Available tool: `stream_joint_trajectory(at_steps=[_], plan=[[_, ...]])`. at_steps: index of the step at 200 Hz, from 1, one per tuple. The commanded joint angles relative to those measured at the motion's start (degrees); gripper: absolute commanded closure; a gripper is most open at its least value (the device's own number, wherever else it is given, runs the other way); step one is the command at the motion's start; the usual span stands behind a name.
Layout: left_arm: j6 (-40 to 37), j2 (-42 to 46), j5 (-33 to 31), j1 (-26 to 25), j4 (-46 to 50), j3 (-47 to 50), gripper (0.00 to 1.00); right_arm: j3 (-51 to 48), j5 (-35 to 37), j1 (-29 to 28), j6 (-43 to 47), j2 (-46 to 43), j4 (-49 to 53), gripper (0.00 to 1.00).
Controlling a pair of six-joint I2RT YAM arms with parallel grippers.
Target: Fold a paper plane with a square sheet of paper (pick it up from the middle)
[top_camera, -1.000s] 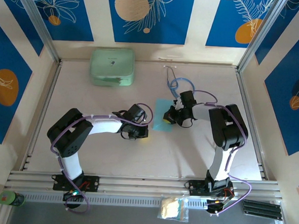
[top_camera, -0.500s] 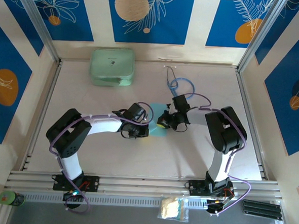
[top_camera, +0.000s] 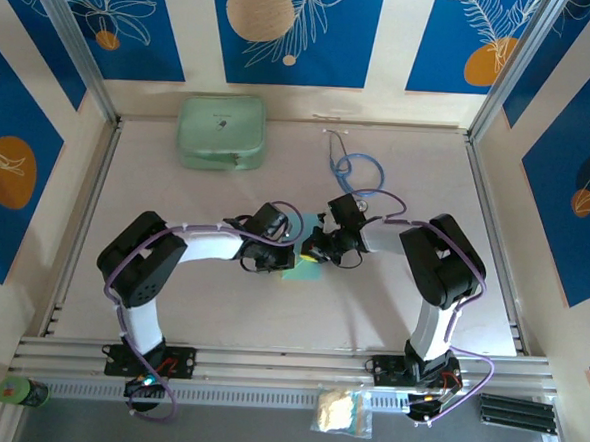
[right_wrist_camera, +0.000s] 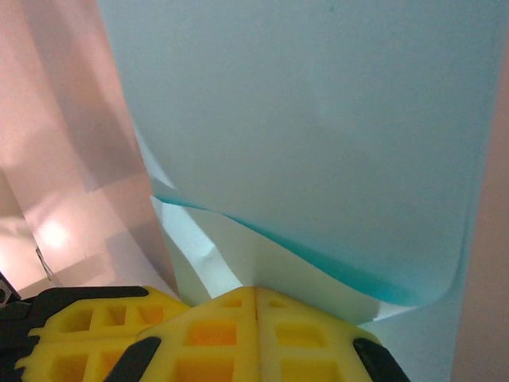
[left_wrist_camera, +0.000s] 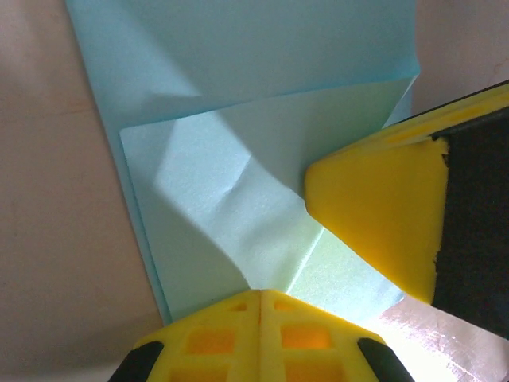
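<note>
Now, your mint-green case [top_camera: 220, 131] sits at 11 o'clock on the table [top_camera: 176, 199]. Near the centre, your left gripper [top_camera: 281, 262] has its fingers pressed together, tips down on the square sheet of paper [top_camera: 300, 272], which lies partly folded on the tabletop with one flap curling up. Just at its 2 o'clock, your right gripper [top_camera: 312, 252] is likewise closed, tips against the paper; whether either pinches a layer, you cannot tell. The stethoscope [top_camera: 356, 171] lies at 1 o'clock.
</note>
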State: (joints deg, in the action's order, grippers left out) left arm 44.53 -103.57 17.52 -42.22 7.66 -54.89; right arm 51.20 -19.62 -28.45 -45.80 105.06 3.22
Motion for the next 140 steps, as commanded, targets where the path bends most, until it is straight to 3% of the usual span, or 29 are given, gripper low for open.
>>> stream_joint_trajectory(at_steps=[1, 69, 120, 140], plan=[[-0.46, -2.93, -0.70, 0.29, 7.29, 1.25, 1.00, -1.44, 2.81, 2.97, 2.55, 0.99, -1.23, 1.00], [-0.92, -4.03, 0.65, 0.36, 7.76, 2.30, 1.00, 2.26, 2.17, 11.02, 5.84, 3.25, -2.18, 1.00], [-1.81, -0.14, 2.57, 0.29, 7.08, -3.33, 1.00, 1.40, 4.01, 10.90, 5.60, -5.82, 2.24, 0.96], [-1.73, 2.56, 1.63, 0.45, 6.45, -5.59, 0.85, -0.87, 4.65, 9.46, 3.25, -9.49, 4.28, 0.89]])
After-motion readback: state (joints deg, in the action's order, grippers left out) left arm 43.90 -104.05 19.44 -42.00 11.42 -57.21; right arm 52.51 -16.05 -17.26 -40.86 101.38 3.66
